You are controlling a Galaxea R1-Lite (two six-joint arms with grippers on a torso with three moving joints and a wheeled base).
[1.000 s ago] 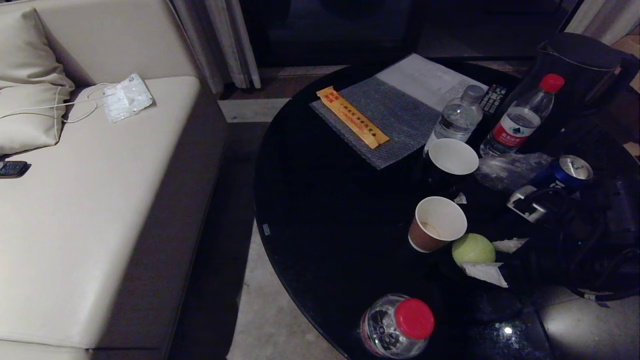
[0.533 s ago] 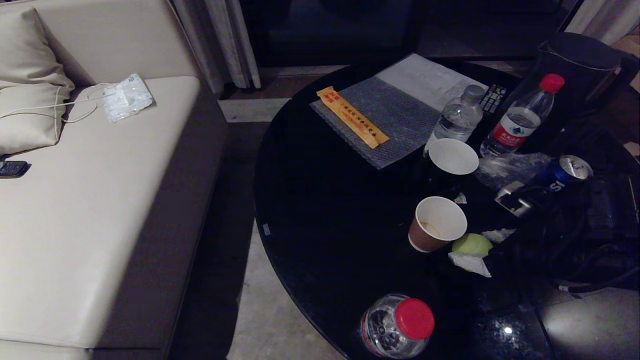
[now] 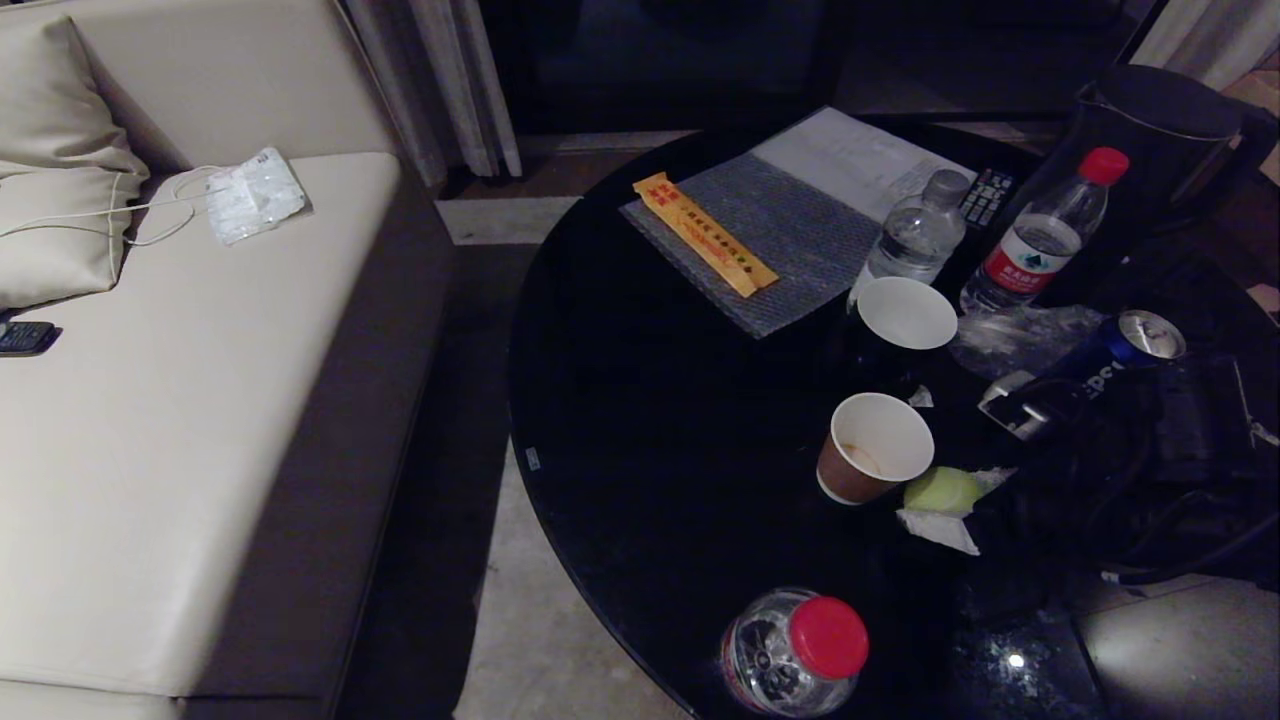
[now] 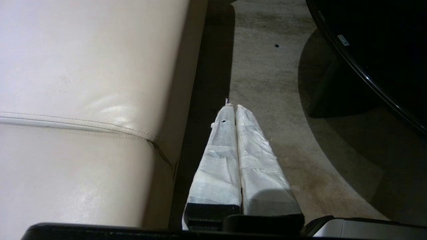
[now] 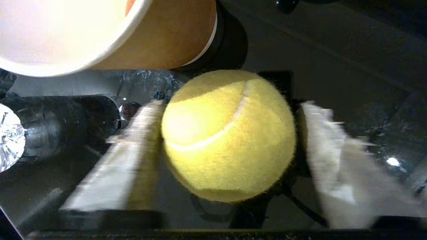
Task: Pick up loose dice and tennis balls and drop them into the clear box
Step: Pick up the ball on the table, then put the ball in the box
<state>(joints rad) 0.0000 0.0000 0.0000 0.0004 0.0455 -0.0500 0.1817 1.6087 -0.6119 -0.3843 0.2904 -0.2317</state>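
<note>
A yellow-green tennis ball (image 3: 940, 490) (image 5: 228, 135) lies on the black round table (image 3: 650, 430), right beside a brown paper cup (image 3: 873, 447) (image 5: 100, 33). My right gripper (image 3: 955, 502) (image 5: 230, 105) reaches in from the right and straddles the ball. Its white-taped fingers (image 5: 140, 133) stand on either side, one at the felt, the other a sliver off. The jaws are open around the ball, which rests on the table. My left gripper (image 4: 232, 106) hangs shut and empty over the floor between sofa and table. No dice and no clear box are in view.
A red-capped bottle (image 3: 795, 650) stands at the table's near edge. Behind the ball stand a dark cup (image 3: 905, 315), a blue can (image 3: 1130, 345), two water bottles (image 3: 1045, 235), a black kettle (image 3: 1150, 130) and a grey mat (image 3: 770, 230). A beige sofa (image 3: 200, 400) is on the left.
My right gripper has come down a little around the tennis ball, and the jaws have narrowed a little. The ball now shows less. The left arm is still.
</note>
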